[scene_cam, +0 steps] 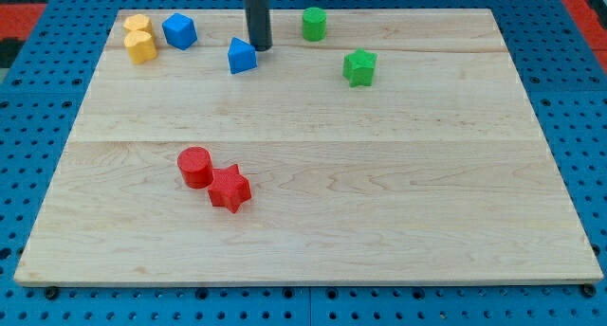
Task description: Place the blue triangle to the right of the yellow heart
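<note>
My tip (259, 47) is resting on the pale wooden counter (313, 231), just beside the small blue triangle block (242, 56), at the triangle's upper right as the view shows it. I am carrying no fingers at all, only this straight dark rod, so nothing is being grasped; whether the tip is actually touching the triangle or standing a hair apart, I cannot tell.

The yellow heart-shaped block (140, 47) is sitting near the counter's top-left corner, just below a second yellow block (137, 26) whose shape I cannot make out. A blue faceted block (179, 30) is lying between the heart and the triangle, slightly higher in the view.

That is the relation I am weighing: the triangle lies left of my tip, and the heart lies further left again, so I judge a leftward push, angled below the blue faceted block, is what the task calls for.

The wood looks smooth and flat. A green cylinder (314, 24) and a green star-like block (359, 67) are sitting off to the right, and a red cylinder (194, 166) and red star (229, 189) are lying well below.
</note>
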Robot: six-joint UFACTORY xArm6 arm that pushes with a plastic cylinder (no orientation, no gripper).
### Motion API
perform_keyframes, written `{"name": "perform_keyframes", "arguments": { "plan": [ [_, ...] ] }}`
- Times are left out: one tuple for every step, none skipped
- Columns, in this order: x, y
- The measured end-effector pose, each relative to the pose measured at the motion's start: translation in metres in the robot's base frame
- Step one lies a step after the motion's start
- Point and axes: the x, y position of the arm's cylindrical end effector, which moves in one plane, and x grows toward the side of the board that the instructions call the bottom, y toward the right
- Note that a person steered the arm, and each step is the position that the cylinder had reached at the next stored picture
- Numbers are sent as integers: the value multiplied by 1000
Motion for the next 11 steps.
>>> {"name": "perform_keyframes", "arguments": {
  "plan": [
    [22, -26],
    [36, -65],
    [38, -107],
    [40, -92],
    [64, -56],
    [102, -45],
    [129, -71],
    [123, -85],
    [100, -98],
    [69, -116],
    [37, -118]
  ]
}}
